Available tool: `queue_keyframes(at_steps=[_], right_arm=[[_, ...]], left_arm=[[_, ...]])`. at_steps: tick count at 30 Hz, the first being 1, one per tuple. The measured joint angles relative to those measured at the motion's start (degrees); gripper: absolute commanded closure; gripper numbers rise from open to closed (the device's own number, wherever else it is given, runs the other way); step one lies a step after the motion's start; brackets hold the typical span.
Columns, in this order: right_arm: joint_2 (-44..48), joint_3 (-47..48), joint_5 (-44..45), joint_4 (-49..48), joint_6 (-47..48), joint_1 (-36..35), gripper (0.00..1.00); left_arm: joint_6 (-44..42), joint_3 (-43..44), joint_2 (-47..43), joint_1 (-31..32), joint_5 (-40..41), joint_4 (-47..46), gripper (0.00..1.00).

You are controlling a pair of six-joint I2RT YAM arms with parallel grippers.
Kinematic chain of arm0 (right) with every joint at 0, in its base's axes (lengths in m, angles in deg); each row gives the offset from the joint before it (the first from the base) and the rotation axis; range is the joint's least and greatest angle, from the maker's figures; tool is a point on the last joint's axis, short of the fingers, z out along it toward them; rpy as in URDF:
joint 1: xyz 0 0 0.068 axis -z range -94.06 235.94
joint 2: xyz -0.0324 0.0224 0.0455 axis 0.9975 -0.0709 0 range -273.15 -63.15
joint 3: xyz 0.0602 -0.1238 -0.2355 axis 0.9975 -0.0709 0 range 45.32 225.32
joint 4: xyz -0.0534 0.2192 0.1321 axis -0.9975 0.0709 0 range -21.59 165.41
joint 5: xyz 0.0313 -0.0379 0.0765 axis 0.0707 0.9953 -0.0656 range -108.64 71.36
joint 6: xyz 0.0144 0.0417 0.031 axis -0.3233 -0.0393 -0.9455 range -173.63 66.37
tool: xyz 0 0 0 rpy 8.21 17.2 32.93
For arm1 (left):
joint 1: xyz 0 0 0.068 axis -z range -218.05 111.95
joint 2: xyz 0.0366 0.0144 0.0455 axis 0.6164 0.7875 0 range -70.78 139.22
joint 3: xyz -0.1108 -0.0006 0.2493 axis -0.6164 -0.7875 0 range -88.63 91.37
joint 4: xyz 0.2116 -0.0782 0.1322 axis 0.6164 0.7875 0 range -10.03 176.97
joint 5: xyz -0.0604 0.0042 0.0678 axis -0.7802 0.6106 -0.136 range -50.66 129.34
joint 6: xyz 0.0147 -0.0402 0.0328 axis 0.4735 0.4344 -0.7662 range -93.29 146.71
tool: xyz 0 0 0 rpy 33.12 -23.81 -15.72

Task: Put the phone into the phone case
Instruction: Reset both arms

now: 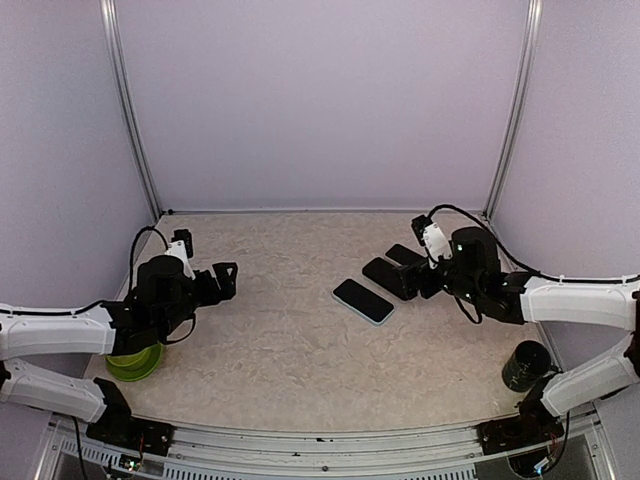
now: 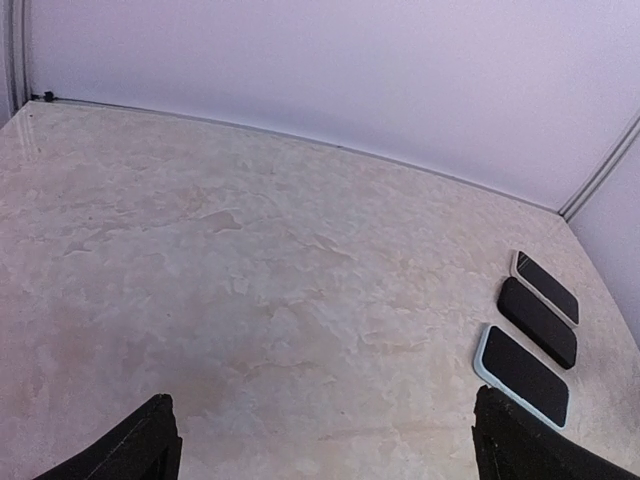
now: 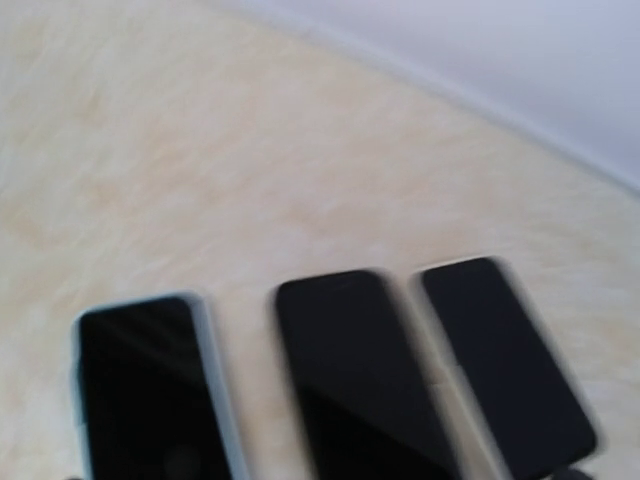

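Observation:
Three flat dark slabs lie side by side right of the table's middle. One has a pale blue rim, the middle one is all black and glossy, and the far one has a light rim. I cannot tell which is the phone and which the phone case. My right gripper hovers over the near ends of the black slabs, open, holding nothing. My left gripper is open over bare table at the left, fingers wide apart.
A green round object sits under my left arm near the front left. A dark cylinder stands at the front right beside my right arm. Pale walls close the table at the back and sides.

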Motion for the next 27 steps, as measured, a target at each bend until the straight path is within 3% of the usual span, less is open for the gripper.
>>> queue_keyframes(at_steps=[9, 17, 27], right_arm=[[15.4, -11.0, 1.1, -3.3, -5.7, 8.8, 0.00], [28.6, -20.7, 5.9, -3.7, -8.4, 9.2, 0.00], [37.2, -23.5, 13.2, -3.3, -11.8, 9.2, 0.00]], left_arm=[[-3.5, -6.3, -7.0, -0.8, 2.4, -5.1, 0.01], [-6.0, -12.5, -10.7, -1.9, 2.7, -9.2, 0.01], [-6.4, -15.6, -14.2, -2.2, 2.9, -11.5, 0.02]])
